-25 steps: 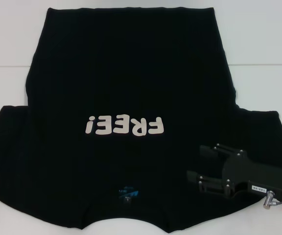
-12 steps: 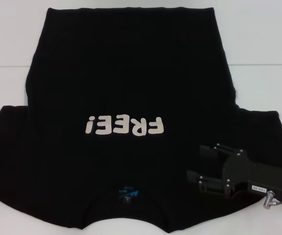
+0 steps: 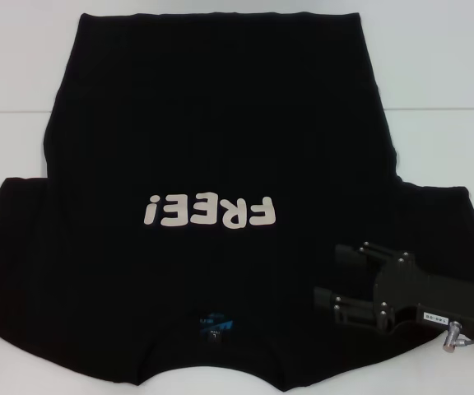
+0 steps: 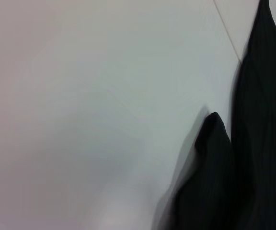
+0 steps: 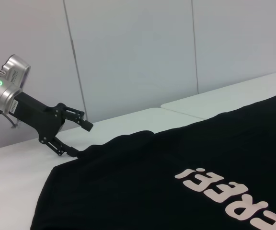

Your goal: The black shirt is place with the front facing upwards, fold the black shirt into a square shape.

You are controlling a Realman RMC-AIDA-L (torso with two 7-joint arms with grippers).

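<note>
Two grippers are seen: left gripper (image 5: 75, 139), jaws spread at black shirt (image 3: 220, 164) sleeve edge, is cut off in head view; right gripper (image 3: 336, 276), fingers apart, is unmoved since earlier.

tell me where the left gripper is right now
The left gripper shows mainly in the right wrist view, open, at the left sleeve edge of the black cotton T-shirt on the white table.

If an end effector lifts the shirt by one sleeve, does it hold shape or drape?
Likely drapes: the shirt lies limp and flat on the table, its sleeve edge already curling. Probably light. It may drag across the smooth surface rather than lift clean.
</note>
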